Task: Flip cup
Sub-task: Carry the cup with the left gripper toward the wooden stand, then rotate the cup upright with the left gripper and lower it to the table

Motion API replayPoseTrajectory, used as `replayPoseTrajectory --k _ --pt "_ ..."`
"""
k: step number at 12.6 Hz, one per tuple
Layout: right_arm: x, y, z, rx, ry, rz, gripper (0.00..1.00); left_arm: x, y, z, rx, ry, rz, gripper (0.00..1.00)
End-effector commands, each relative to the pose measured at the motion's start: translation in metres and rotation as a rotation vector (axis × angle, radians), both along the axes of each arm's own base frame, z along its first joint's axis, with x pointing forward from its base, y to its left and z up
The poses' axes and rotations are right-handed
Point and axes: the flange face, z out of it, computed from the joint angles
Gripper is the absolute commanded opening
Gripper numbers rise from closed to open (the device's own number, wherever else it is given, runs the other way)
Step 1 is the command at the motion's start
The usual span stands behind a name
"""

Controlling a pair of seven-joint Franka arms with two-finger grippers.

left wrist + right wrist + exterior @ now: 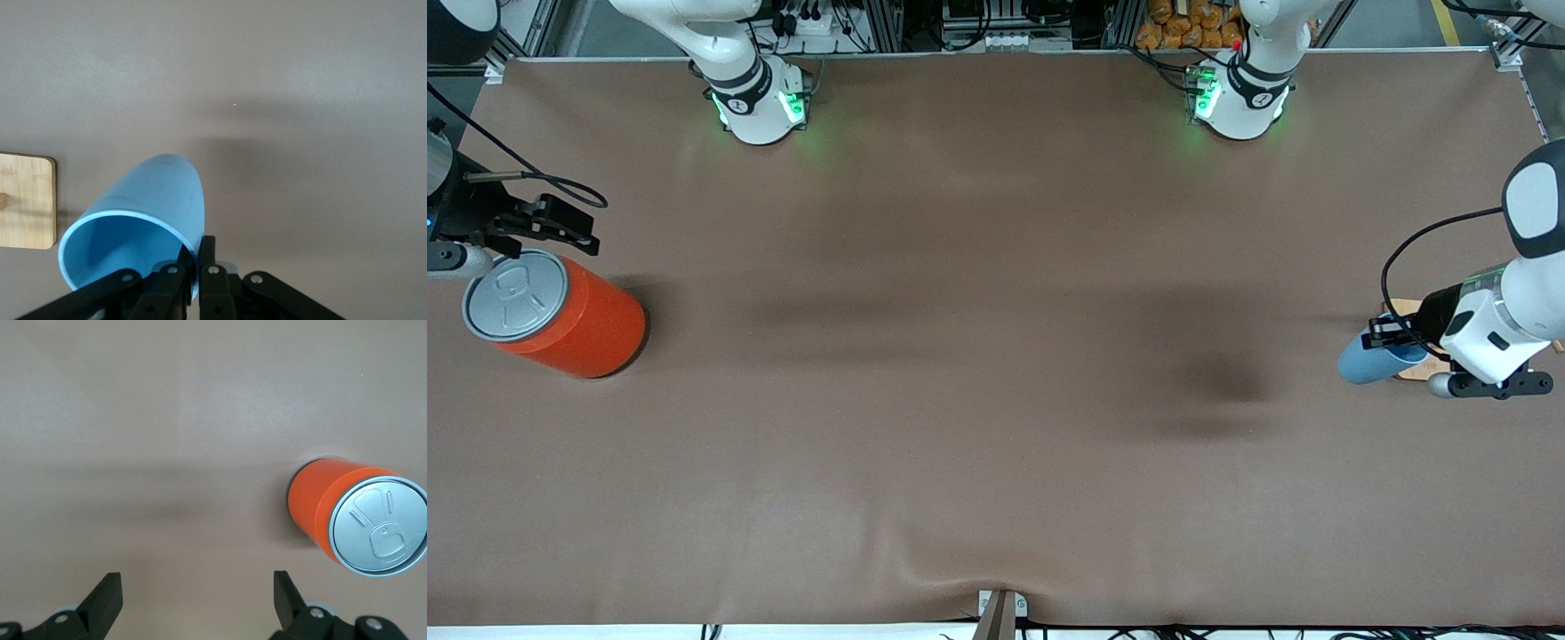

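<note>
Cup (1368, 360): light blue, held roughly upright in the air above the table (996, 400) at the left arm's end, its closed base pointing away from the pincer.

Left gripper (1392, 333): fingers (208, 267) clamped on the cup's rim wall, one inside the mouth and one outside.

Wooden board (1409, 366): pale, flat on the table, partly under the left gripper and the held cup.

Right gripper (551, 222): fingers (107, 600) spread wide, holding nothing, waiting above the table at the right arm's end.

Orange can (560, 316): upright with a grey pull-tab lid, just beside the right gripper, not touched.
</note>
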Motion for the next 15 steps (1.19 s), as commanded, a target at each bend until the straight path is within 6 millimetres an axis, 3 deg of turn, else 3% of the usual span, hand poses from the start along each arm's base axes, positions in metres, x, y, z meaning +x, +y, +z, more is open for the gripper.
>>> replayPoseTrajectory --k 1,6,9,15 --pt "-0.004 0.0 0.01 -0.003 0.005 0.018 1.0 -0.006 0.002 0.003 0.031 -0.041 -0.016 0.0" --pt "-0.008 -0.005 0.008 -0.02 0.045 0.026 1.0 -0.013 0.011 -0.008 0.046 -0.102 -0.001 0.0" --pt "-0.009 -0.008 0.006 -0.02 0.057 0.021 1.0 -0.019 0.012 -0.026 0.053 -0.138 -0.003 0.0" --pt "-0.008 -0.01 0.013 -0.019 0.034 0.041 1.0 -0.027 0.0 -0.09 0.031 -0.241 -0.005 0.0"
